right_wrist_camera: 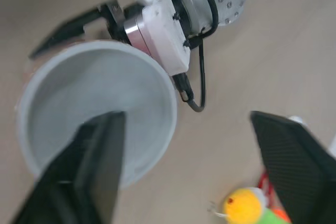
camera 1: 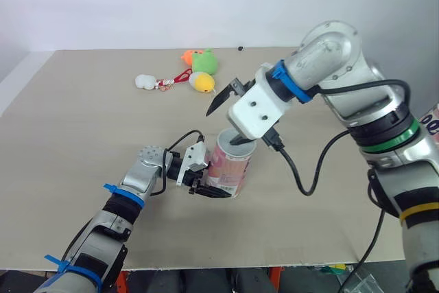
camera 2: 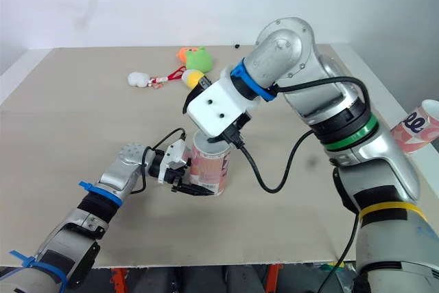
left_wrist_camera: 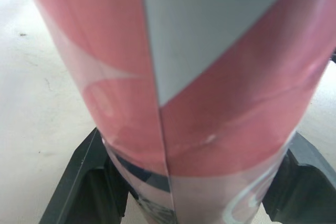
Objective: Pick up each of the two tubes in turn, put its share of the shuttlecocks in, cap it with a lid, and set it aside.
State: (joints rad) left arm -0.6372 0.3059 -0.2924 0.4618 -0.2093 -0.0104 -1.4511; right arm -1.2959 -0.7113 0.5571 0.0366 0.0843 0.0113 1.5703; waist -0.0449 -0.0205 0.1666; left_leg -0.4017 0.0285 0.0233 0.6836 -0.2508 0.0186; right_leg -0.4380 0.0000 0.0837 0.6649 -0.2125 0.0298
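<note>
Left pincer (camera 1: 216,191) clenched on the pink tube (camera 1: 230,166), roughly upright at mid-worktop (camera 1: 82,114) — its white lettering can't be read. Right pincer (camera 1: 225,125) hangs spread above the tube's mouth, one finger dipping inside.

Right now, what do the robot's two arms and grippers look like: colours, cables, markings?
Both arms are silver-grey with black two-finger grippers on white housings. The left gripper follows a dimpled wrist, blue ties and a thin black cable. The right gripper has a blue clip, a thick black cable, then a green ring and yellow band.
</note>
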